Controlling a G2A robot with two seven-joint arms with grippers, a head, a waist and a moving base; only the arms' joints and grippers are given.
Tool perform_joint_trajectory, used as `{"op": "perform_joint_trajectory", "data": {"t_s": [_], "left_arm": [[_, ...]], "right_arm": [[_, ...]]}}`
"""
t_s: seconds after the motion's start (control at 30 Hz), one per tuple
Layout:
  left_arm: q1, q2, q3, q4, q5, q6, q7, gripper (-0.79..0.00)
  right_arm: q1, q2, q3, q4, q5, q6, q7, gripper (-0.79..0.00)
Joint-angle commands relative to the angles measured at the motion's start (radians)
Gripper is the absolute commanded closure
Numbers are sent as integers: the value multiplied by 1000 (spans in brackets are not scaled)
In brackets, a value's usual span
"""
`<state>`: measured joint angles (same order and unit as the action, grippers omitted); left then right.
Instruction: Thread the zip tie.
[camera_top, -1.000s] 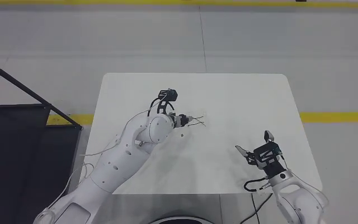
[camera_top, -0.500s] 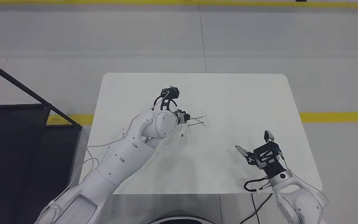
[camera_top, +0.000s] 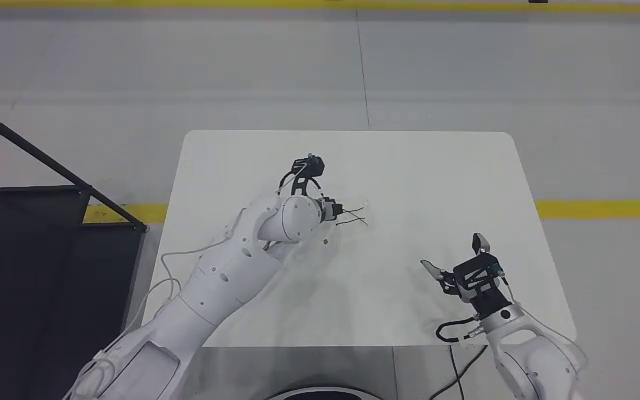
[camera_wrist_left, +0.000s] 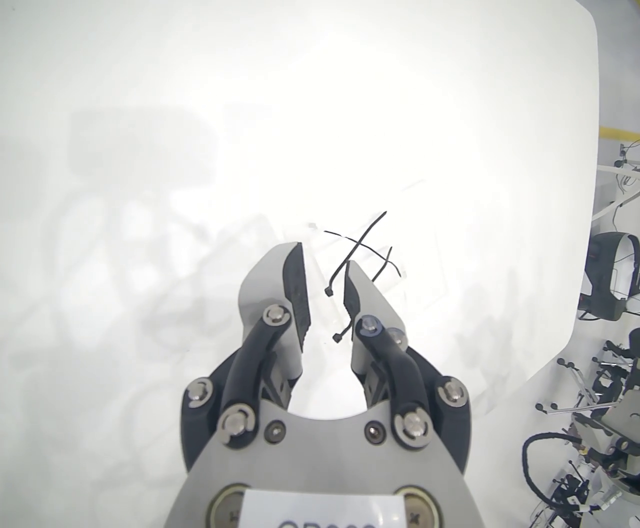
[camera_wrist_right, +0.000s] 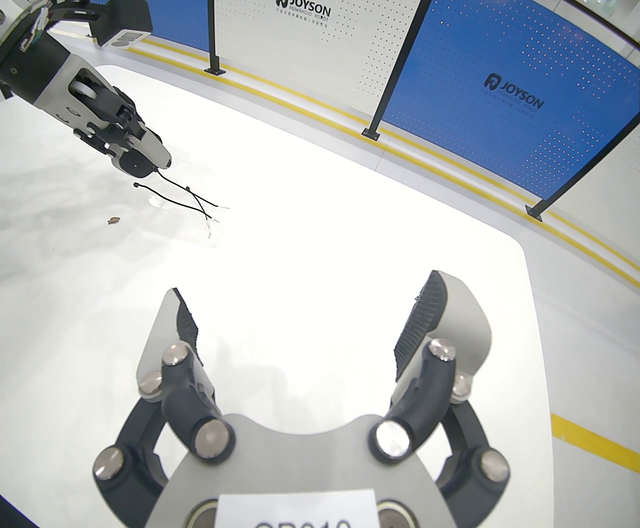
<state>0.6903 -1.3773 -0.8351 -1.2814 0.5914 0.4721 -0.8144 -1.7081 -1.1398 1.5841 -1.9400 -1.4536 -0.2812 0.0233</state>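
Poised the left gripper (camera_wrist_left: 322, 256), jaws parted, around one head of three crossed zip ties (camera_wrist_left: 361, 243) near the middle of the surface (camera_top: 450, 170), seemingly for a pinch. Parked the right gripper (camera_wrist_right: 305, 295), spread and empty, toward the near right corner, probably awaiting the tail.
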Motion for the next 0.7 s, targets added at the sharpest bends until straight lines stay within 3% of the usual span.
{"op": "perform_joint_trajectory", "data": {"t_s": [0.0, 0.27, 0.4, 0.67], "left_arm": [[-1, -2, 0, 5, 0, 0, 0, -225], [-6, -11, 2, 16, 7, -3, -4, -179], [-6, -14, 0, 19, 6, -3, -5, -120], [-4, -19, -9, 22, 10, -4, -12, -92]], "right_arm": [[0, 0, 0, 0, 0, 0, 0, -785], [0, 0, 0, 0, 0, 0, 0, -785], [0, 0, 0, 0, 0, 0, 0, -785], [0, 0, 0, 0, 0, 0, 0, -785]]}}
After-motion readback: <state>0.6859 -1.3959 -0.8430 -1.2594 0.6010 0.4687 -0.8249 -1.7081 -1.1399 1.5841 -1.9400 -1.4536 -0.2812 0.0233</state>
